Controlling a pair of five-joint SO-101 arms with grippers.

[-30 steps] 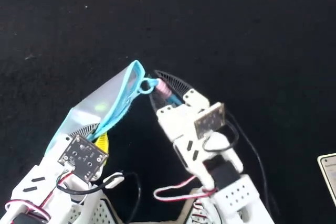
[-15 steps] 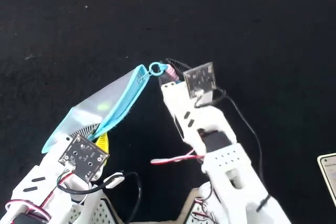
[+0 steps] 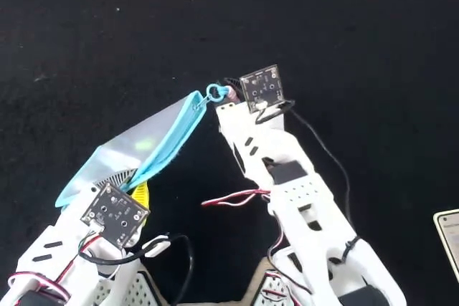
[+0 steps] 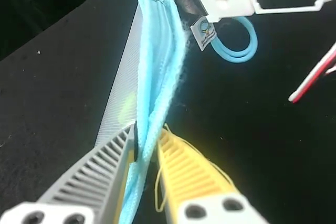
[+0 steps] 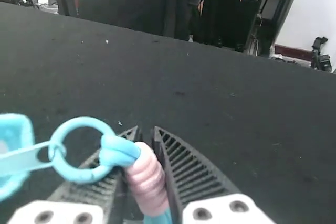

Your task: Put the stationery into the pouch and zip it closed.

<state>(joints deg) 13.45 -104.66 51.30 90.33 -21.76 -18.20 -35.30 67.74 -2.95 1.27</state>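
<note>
Currently, with my left gripper (image 4: 147, 132) clamped on the pouch (image 3: 147, 142) at 8 o'clock on the table (image 3: 373, 48) and my right gripper (image 5: 146, 132) pinching its pull (image 5: 140, 170) near 12 o'clock, I judge excess tension could slip the pull or yank the pouch free.

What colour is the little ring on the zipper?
Light blue; the ring shows best in the right wrist view.

The pouch (image 3: 147, 141) has its near end hidden under the left gripper (image 4: 147, 132); its contents cannot be told. The pink cord (image 5: 147, 174) in the right gripper (image 5: 145, 129) and a phone at the right edge of the table (image 3: 373, 48) are cut off.
</note>
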